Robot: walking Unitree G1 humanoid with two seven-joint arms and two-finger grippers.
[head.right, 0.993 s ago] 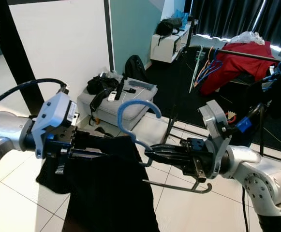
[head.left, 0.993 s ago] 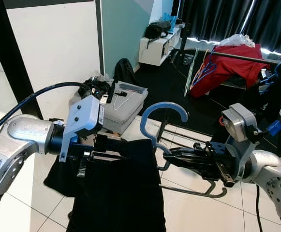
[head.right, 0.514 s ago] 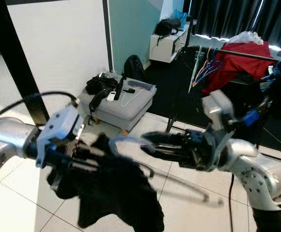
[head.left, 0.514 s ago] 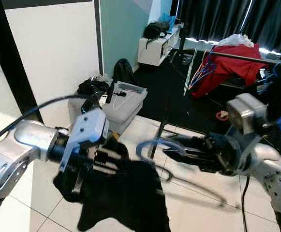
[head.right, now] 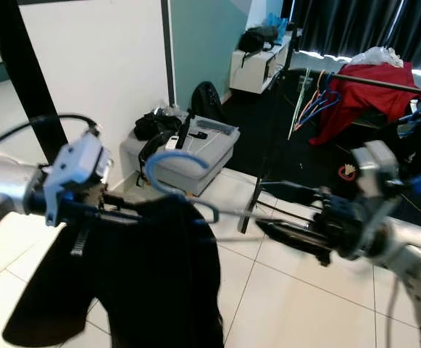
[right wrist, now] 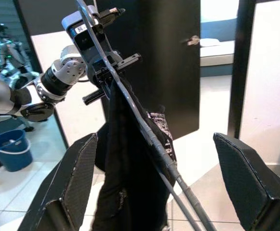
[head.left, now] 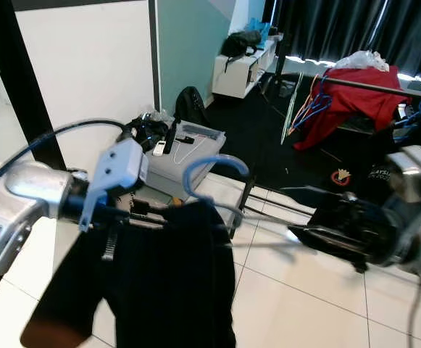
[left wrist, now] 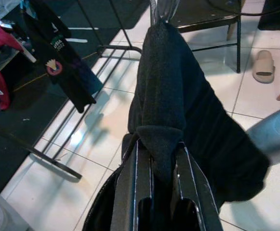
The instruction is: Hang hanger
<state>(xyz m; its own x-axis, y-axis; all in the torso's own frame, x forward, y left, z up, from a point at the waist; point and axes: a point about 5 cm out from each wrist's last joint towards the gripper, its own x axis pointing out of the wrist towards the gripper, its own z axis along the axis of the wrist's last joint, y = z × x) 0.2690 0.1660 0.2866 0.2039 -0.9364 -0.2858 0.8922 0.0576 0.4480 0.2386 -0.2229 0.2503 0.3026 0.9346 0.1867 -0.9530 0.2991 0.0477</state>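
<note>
A hanger with a blue hook (head.left: 214,168) carries a black garment (head.left: 167,283) that hangs straight down over the tiles. My left gripper (head.left: 156,217) is shut on the garment's shoulder at the hanger's end; in the left wrist view the fingers (left wrist: 135,187) pinch the black cloth (left wrist: 166,96). The hanger's grey bar (head.left: 268,243) reaches right toward my right gripper (head.left: 290,212). That gripper is open: its fingers (right wrist: 74,187) stand wide apart, and the bar (right wrist: 144,130) runs between them untouched. A clothes rail (head.left: 384,87) stands at the back right.
Coloured hangers (head.left: 306,109) hang on the rail in front of a red garment, with the rack's feet (head.left: 261,206) on the floor beneath. A grey box (head.left: 185,156) with cables sits by the white wall (head.left: 87,72). White tiles (head.left: 304,304) lie ahead.
The right gripper has let go of the hanger and drawn back to the right. The garment, bunched and swinging before, now hangs straight from the left gripper. The view is blurred.
</note>
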